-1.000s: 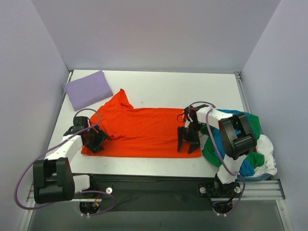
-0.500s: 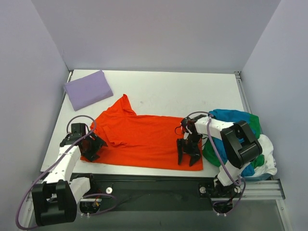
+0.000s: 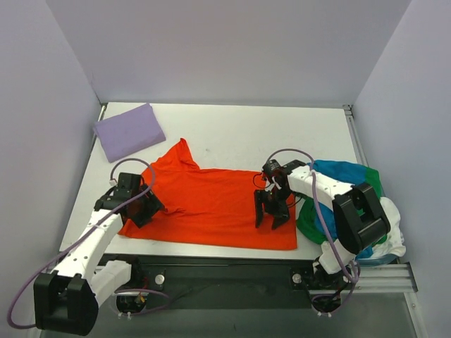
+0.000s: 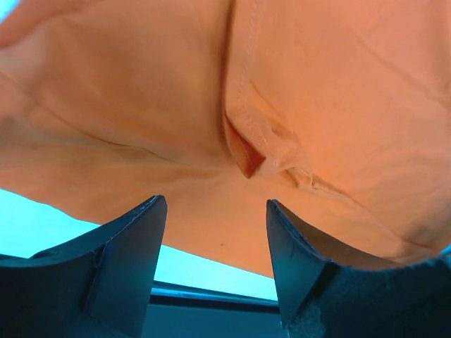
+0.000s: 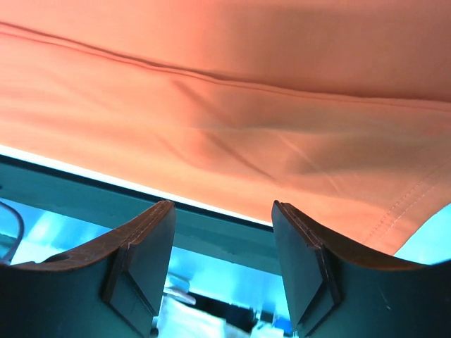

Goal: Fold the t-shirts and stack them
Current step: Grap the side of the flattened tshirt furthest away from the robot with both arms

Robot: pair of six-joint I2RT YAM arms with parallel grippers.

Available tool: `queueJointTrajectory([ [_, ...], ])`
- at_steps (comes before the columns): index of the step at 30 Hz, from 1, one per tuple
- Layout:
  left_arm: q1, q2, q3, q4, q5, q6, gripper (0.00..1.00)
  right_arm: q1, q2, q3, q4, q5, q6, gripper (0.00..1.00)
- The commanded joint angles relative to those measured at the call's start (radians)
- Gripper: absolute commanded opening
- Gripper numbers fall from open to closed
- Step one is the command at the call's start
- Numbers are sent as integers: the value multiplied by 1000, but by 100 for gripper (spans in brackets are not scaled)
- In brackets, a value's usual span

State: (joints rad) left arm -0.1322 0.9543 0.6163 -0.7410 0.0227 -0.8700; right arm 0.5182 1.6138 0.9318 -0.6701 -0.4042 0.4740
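The bright orange-red t-shirt (image 3: 211, 201) lies spread out across the near middle of the table, one sleeve pointing to the back left. My left gripper (image 3: 143, 211) is open and empty over the shirt's left end; in the left wrist view (image 4: 215, 204) orange cloth (image 4: 282, 91) with a small crease fills the frame. My right gripper (image 3: 271, 217) is open and empty over the shirt's right end; the right wrist view (image 5: 223, 206) shows the hem (image 5: 282, 91). The lavender t-shirt (image 3: 128, 131) lies folded at the back left. Green (image 3: 307, 220), blue (image 3: 340, 170) and white (image 3: 392, 227) t-shirts lie heaped at the right.
The heap of shirts sits against the table's right edge beside my right arm. The orange shirt's near hem lies close to the table's front edge (image 3: 211, 252) and the black rail below it. Purple walls close in the left, back and right sides.
The orange shirt has slid toward the near edge and lies flatter. My left gripper has risen a little over the shirt's left end; my right gripper has moved back from the near hem.
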Motion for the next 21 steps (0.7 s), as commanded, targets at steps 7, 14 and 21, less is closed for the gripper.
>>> queueJointTrajectory([
  [7, -144, 162, 62, 106, -69, -57, 69, 5, -74, 59, -83, 30, 0, 57],
  [14, -147, 218, 76, 166, -70, -43, 67, 6, -95, 48, -86, 41, 5, 58],
  [21, -149, 284, 95, 173, -69, -23, 64, 6, -100, 50, -89, 44, 6, 58],
])
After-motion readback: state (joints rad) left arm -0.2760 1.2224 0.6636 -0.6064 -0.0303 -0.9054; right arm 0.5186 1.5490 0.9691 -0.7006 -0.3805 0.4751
